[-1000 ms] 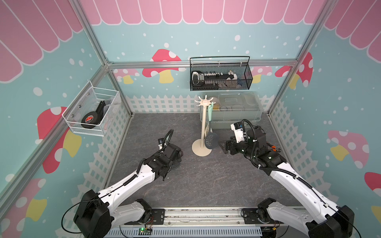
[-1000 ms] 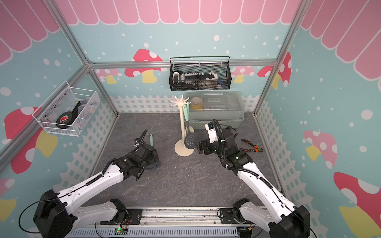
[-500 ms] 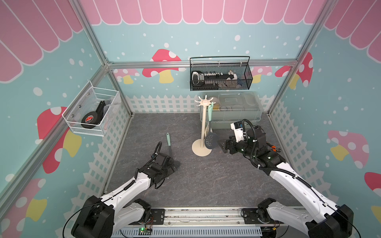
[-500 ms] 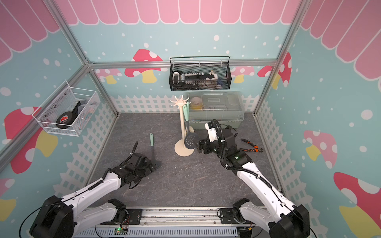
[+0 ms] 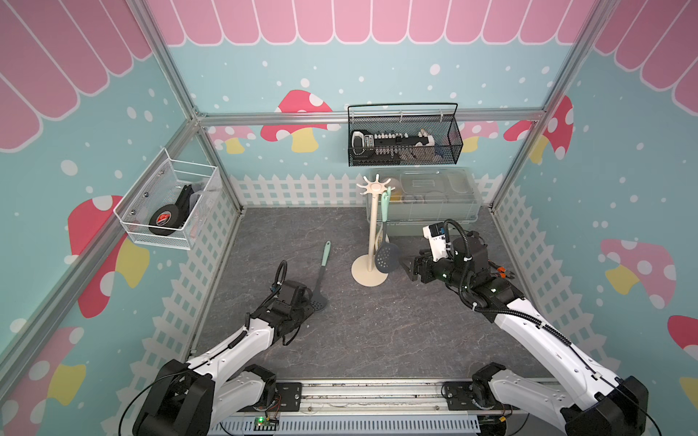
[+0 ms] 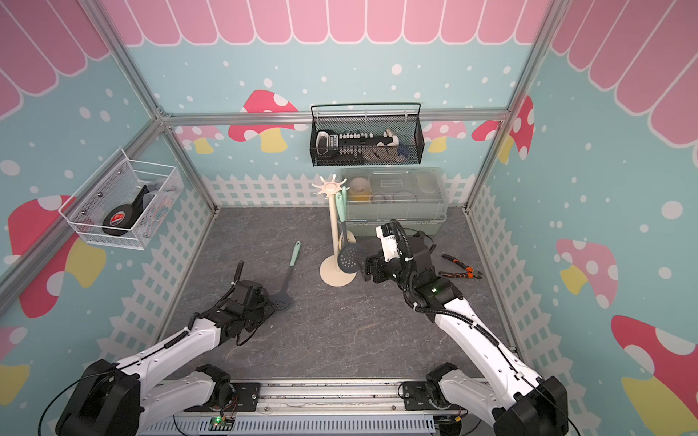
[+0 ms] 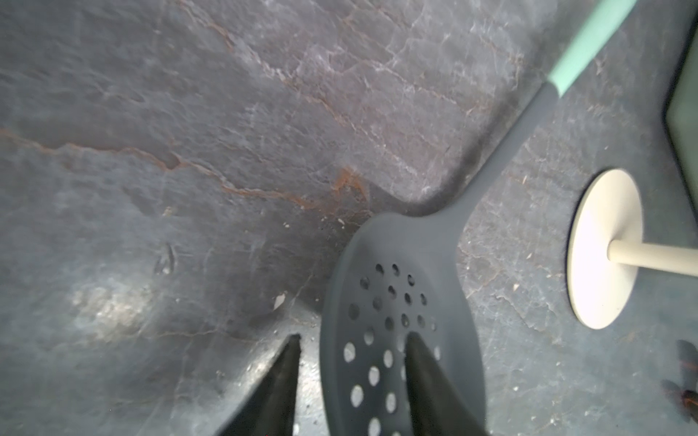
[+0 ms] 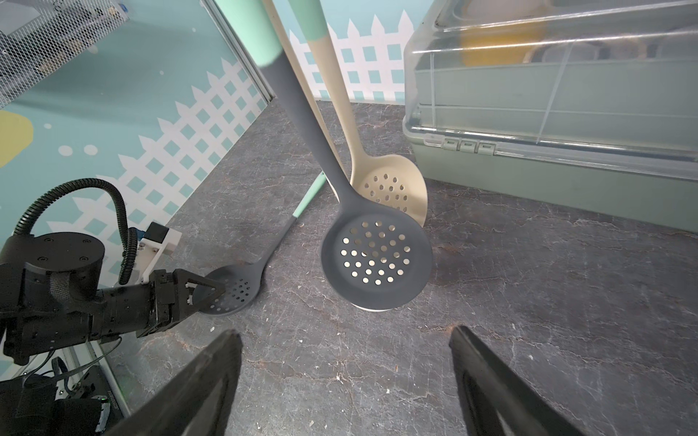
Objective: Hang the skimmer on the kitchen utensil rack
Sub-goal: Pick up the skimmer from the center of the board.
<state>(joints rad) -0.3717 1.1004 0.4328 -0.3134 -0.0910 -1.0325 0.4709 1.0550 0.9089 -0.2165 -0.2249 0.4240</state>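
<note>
Both top views are looking steeply down from above the table's [image 5: 377,339] front edge toward its back edge, sharing all of it. The left wrist camera is hanging close over the lying skimmer [image 7: 400,302], facing the kitchen utensil rack [image 7: 604,249]. The right wrist camera is looking low across the table, sharing both.

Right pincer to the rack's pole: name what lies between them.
The hanging grey skimmer's perforated head lies between right pincer and rack pole, clearest in the right wrist view.
</note>
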